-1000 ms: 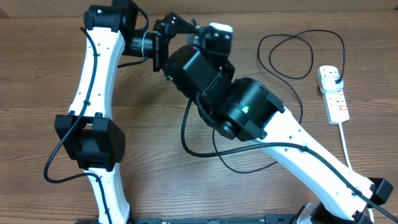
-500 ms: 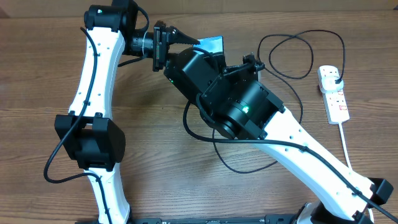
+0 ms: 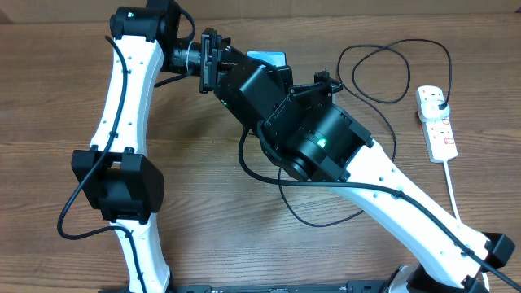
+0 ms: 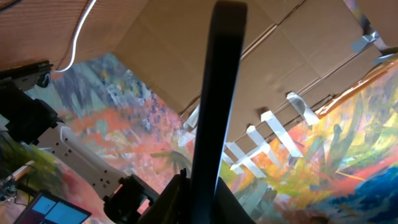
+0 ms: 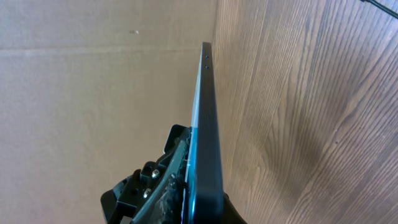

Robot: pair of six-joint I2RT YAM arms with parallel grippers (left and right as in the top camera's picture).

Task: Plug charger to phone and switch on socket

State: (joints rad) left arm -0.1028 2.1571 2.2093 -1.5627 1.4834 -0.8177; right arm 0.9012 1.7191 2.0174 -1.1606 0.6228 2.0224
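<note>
Both arms meet over the far side of the bench (image 3: 49, 122), and the phone (image 3: 269, 58) is lifted off it, with a sliver of its teal screen showing from overhead. In the left wrist view the phone rises edge-on from my left claw (image 4: 198, 208), which is still closing on its flat faces. In the right wrist view it stands the same way in my right claw (image 5: 200, 208), which looks closed on it. Judgement: the phone is rigid, of moderate weight, and glass-faced, so slick and breakable. I should grip across the faces, well clear of the port end. The charger (image 3: 324, 225) lies looped on the bench, its black plug seated in the socket (image 3: 438, 122). It is limp and light, so I should pinch the stiff housing behind the tip. I cannot find the tip, and the switch position is unreadable.
</note>
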